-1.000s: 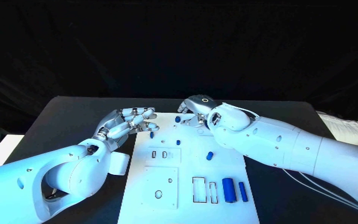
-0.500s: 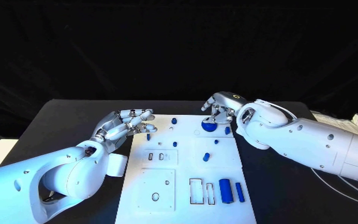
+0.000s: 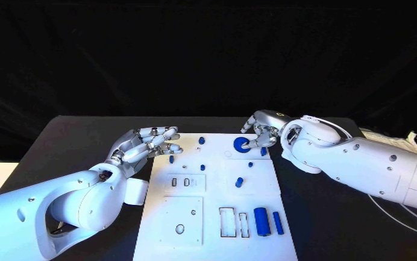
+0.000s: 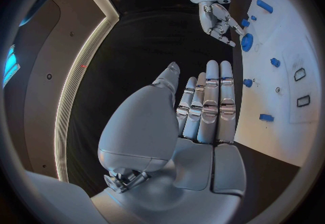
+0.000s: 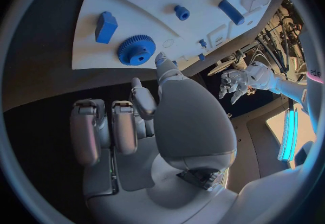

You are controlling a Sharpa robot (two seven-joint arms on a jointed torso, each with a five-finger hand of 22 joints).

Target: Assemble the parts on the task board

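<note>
The white task board [image 3: 217,207] lies in the middle of the table with small blue parts on it. A blue gear [image 3: 241,144] lies flat near its far right corner, with a small blue block [image 3: 263,151] beside it. My right hand [image 3: 261,127] hovers just beyond the gear, fingers loosely bent, holding nothing; the right wrist view shows the gear [image 5: 137,50] and the block [image 5: 105,26] past its fingertips. My left hand [image 3: 147,143] is at the board's far left corner, fingers straight and together, empty [image 4: 203,104].
Short blue pegs [image 3: 202,140] [image 3: 203,167] [image 3: 239,182] are spread over the board's middle. Two long blue bars [image 3: 261,222] [image 3: 278,222] lie at its near right, next to rectangular slots [image 3: 228,222]. A white part of my left wrist [image 3: 135,191] sits by the board's left edge.
My right hand has moved from the board's far middle to its far right corner, and the blue gear now lies uncovered on the board. The left hand has barely moved.
</note>
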